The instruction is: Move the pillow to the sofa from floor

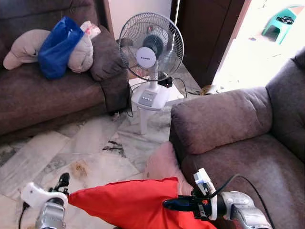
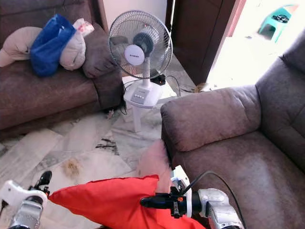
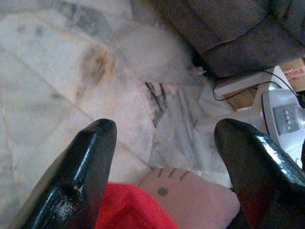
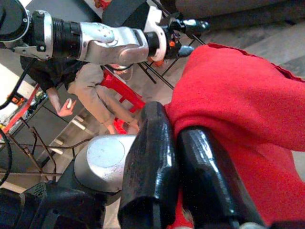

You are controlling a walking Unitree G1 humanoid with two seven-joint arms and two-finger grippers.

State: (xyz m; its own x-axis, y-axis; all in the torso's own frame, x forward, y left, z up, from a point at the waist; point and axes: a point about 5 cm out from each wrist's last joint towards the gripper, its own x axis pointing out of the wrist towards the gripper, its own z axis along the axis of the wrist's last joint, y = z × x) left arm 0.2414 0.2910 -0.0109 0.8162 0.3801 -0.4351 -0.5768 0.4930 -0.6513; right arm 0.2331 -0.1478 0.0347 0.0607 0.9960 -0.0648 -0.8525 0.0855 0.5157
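My right gripper (image 1: 167, 204) pinches the red pillow (image 1: 128, 202), lifted above the floor (image 1: 57, 152) beside the sofa (image 1: 228, 143), while my left gripper (image 3: 162, 157) hangs with fingers spread at the pillow's other corner, over the marble floor.

Head cameras overlook sofa (image 1: 228, 143), floor (image 1: 71, 148).

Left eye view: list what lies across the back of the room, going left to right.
Beige cushion → blue bag → standing fan → dark wooden door → green plastic stool out in the bright doorway.
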